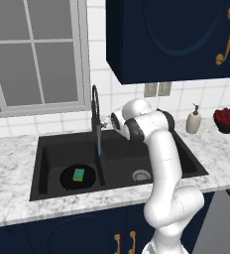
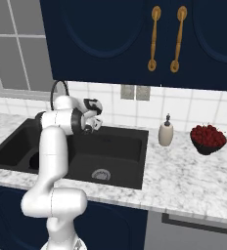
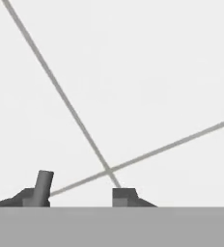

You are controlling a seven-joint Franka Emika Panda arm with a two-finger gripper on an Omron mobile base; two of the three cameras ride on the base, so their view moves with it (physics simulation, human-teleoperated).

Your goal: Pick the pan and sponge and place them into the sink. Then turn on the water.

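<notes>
The black double sink (image 1: 47, 191) is set in the marble counter. In its left basin lies the round black pan (image 1: 67, 182), and the green sponge (image 1: 78, 174) rests on it. A thin blue stream of water (image 1: 99, 144) falls from the dark gooseneck faucet (image 1: 94, 101). My gripper (image 1: 107, 122) (image 2: 97, 122) is up behind the sink, right beside the faucet's base. In the hand view my gripper (image 3: 80, 198) faces the white tiled wall with its tips apart and nothing between them. The small grey faucet lever (image 3: 44, 182) stands against the left fingertip (image 3: 33, 198).
A white soap dispenser (image 1: 193, 121) (image 2: 166, 133) and a dark bowl of red fruit (image 1: 228, 119) (image 2: 208, 138) stand on the counter right of the sink. Navy wall cabinets (image 1: 176, 34) hang overhead. A window (image 1: 32, 54) is behind the left basin.
</notes>
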